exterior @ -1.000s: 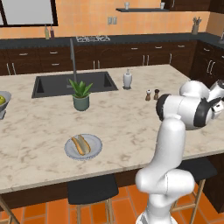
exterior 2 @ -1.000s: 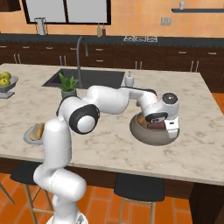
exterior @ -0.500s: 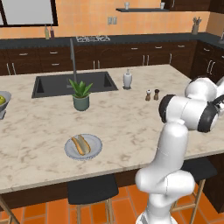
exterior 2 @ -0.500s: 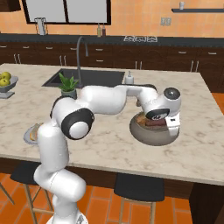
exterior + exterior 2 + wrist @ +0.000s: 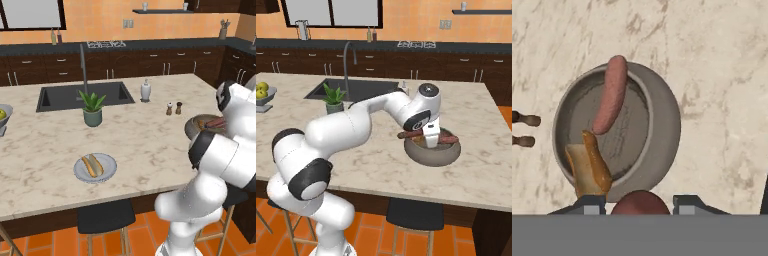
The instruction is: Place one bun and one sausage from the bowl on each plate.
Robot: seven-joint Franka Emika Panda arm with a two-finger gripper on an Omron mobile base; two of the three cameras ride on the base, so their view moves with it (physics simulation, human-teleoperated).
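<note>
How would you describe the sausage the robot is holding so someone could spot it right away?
Find the wide grey-brown bowl on the marble island, near the edge where the white arm reaches. The held sausage is the reddish-brown one lifted just above the bowl's rim, with the gripper jaws shut on it. The other sausage lies loose, leaning against the bowl's rim.

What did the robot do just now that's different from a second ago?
The pincer closed on a sausage from the bowl and has lifted it just above the rim. The bun and another sausage stay in the bowl; the plate with the other bun hasn't moved.
</note>
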